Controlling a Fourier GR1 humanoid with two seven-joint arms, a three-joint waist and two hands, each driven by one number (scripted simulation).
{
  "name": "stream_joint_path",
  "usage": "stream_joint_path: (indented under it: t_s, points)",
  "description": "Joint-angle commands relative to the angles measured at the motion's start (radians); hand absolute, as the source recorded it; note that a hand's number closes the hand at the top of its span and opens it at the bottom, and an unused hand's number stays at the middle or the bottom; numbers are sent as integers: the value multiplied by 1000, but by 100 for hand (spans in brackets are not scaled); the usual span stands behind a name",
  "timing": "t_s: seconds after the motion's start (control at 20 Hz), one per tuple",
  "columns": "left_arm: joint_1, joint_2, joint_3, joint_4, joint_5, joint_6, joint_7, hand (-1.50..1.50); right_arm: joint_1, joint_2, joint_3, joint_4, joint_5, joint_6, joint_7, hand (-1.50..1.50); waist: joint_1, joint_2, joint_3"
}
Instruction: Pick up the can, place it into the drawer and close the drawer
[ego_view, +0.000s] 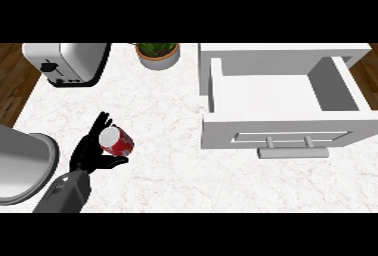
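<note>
Black fingers of the left hand (94, 150) are stretched out open beside the red can (117, 141) in the head view, thumb stretched out on the can's near side and fingertips poking up past the can's far side, with the grey forearm coming in from the lower left edge and tilting up toward the counter's (162, 165) middle. So the can stands not yet gripped in that hand on the white marble, well left of the open drawer (284, 97), whose handle (293, 151) faces the near side, and a toaster (65, 62) and potted plant (157, 54) sit along the back.
</note>
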Motion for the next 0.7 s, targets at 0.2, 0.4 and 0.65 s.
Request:
stream_joint_path:
  t_s: [0.2, 0.4, 0.65]
  points:
    - [-16, 2, 6, 18, 54, -113, 36, 150, -6, 6, -1, -22, -20, -5, 63, -150, 7, -2, 0]
    - [-56, -1, -2, -5, 66, -150, 59, 150, 123, 46, 22, -35, -30, 49, -46, -150, -1, -3, 1]
    - [-27, -104, -37, -132, 77, -77, 67, 150, 57, 47, -9, 14, 3, 61, -46, -150, 11, -5, 2]
